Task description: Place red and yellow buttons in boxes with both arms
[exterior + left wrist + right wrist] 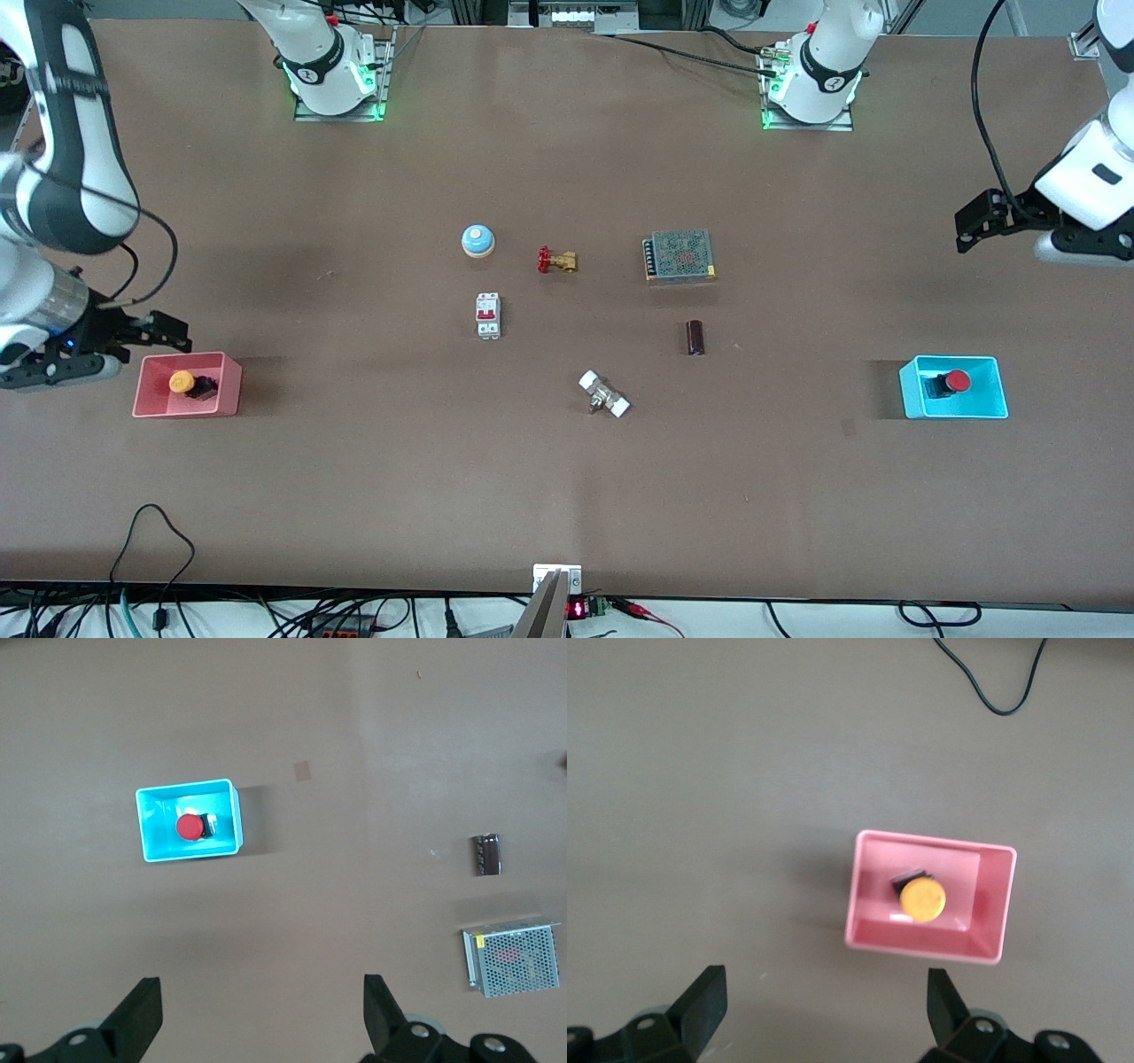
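The table (354, 496) carries both boxes at its ends. The left hand (261, 1028) is held in the air with fingers spread wide and empty, as is the right hand (824, 1019). The cyan box (999, 403) holds the red button (956, 381); the pink box (146, 403) holds the yellow button (182, 382). Between them lie a power supply (680, 255), breaker (488, 315), bell (477, 239), brass valve (558, 260) — all well apart from both boxes.

Brown table (354, 496) carries pink bin (226, 394), cyan bin (992, 399), bell (477, 239), breaker (488, 315)
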Controlling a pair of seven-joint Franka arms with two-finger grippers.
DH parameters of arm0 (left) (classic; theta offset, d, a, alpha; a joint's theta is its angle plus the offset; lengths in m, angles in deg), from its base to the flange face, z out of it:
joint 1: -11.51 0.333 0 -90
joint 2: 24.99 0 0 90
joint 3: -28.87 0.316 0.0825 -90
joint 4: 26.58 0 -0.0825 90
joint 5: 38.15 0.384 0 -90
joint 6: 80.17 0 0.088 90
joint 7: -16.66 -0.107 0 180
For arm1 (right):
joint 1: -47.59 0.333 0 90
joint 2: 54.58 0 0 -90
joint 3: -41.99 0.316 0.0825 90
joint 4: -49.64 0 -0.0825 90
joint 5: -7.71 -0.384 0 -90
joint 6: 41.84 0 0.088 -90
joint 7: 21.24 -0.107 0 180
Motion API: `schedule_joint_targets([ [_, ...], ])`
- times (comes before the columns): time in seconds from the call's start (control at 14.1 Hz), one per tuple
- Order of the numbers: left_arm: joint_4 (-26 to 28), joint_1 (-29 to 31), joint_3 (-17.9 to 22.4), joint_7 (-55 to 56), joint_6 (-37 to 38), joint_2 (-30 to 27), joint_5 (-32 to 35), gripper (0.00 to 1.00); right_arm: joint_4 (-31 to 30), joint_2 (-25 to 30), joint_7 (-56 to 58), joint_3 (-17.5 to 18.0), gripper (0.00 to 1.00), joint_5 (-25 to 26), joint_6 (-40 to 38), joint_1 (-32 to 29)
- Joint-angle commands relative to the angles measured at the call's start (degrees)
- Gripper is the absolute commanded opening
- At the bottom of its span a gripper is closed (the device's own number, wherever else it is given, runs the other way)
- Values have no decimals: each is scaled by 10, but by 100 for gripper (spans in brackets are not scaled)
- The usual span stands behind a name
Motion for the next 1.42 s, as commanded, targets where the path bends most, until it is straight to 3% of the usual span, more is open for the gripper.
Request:
schedule_joint_targets([
  [0.0, 0, -10, 13, 1, 19, 1, -11, 100, -4, 73, -32, 0, 100, -2, -77, 26],
  [0.14, -1, -10, 13, 0, 19, 2, -11, 100, 15, 98, -106, 9, 100, -4, -134, 37],
  [0.28, -2, -10, 13, -1, 19, 3, -12, 100, 20, 115, -196, 50, 100, -2, -164, 34],
  [0.5, -4, -10, 13, -1, 19, 5, -12, 100, 20, 141, -202, 57, 100, -5, -190, 49],
  [0.64, -4, -10, 13, -1, 19, 5, -12, 100, 21, 145, -209, 24, 100, -7, -212, 81],
  [0.78, -5, -10, 13, -1, 19, 6, -12, 100, 30, 142, -201, -48, 100, -3, -212, 138],
  [0.85, -5, -10, 13, -2, 19, 6, -12, 100, 41, 138, -199, -66, 100, -4, -213, 151],
  [1.35, -16, -10, 14, -4, 19, 16, -27, 100, 46, 129, -199, -68, 100, -4, -212, 157],
])
